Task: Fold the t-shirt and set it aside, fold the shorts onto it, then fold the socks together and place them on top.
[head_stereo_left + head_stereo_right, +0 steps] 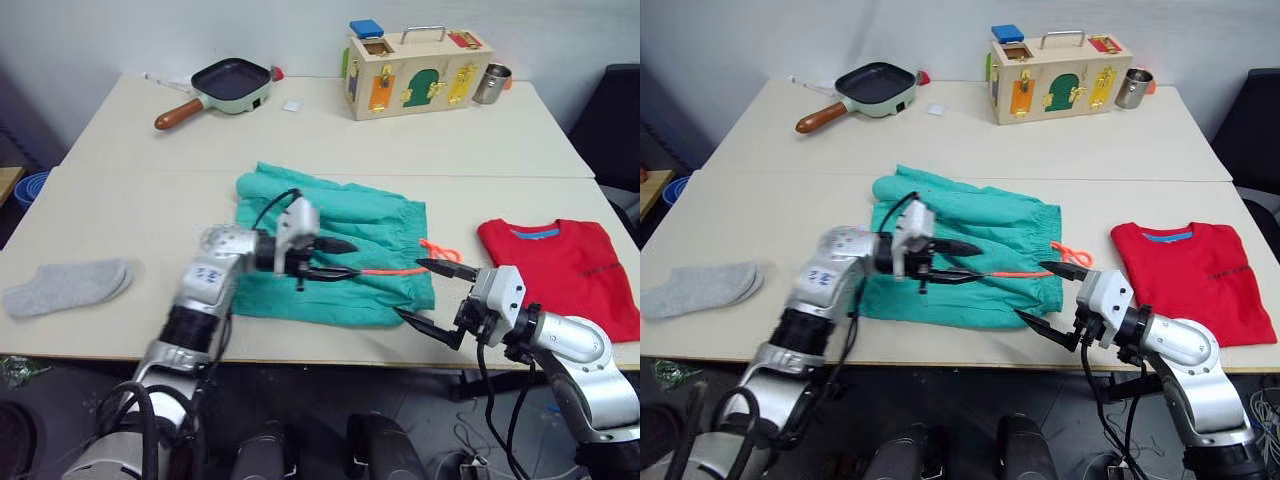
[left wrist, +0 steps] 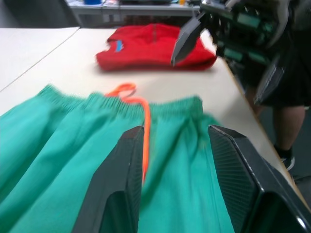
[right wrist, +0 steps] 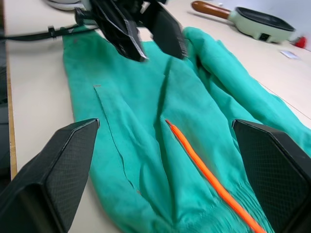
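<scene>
The teal shorts (image 1: 340, 215) lie flat in the middle of the table, waistband to the right, with the orange drawstring (image 1: 385, 270) trailing across them and looping off the waistband. My left gripper (image 1: 352, 258) hovers just over the shorts, open, its fingers pointing right along the drawstring (image 2: 145, 126). At the shorts' front right corner my right gripper (image 1: 425, 292) stands wide open, one finger by the waistband and one near the table's front edge. The red t-shirt (image 1: 565, 265) lies folded at the right end. At the far left lie the grey socks (image 1: 70, 283), one upon the other.
A frying pan (image 1: 232, 82) with a wooden handle, a wooden latch box (image 1: 415, 68) and a metal cup (image 1: 492, 83) stand along the back of the table. A dark chair (image 1: 615, 120) is at the right.
</scene>
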